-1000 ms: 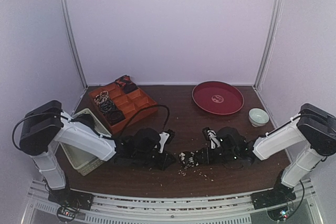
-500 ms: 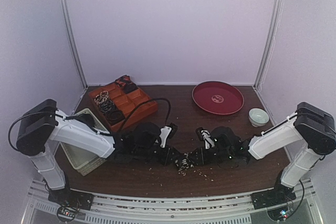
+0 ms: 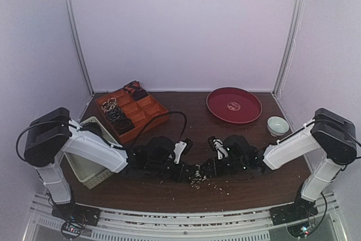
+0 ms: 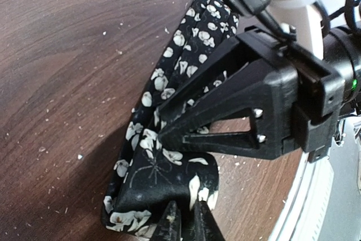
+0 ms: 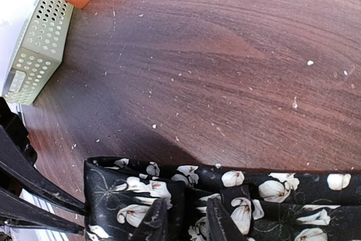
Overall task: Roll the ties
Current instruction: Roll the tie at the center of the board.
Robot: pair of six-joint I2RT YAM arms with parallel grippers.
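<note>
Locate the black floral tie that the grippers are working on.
In the top view, the floral tie lies at front centre, gripped by the left gripper and the right gripper.

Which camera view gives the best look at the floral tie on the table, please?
The left wrist view: the tie runs up the frame, pattern and folded end clear. The right wrist view crops it at the bottom edge; the top view shows only a speck.

I'm seeing soft, even light; wrist views are bowing the tabletop [image 5: 225, 55], shadow pooling toward seven o'clock.
</note>
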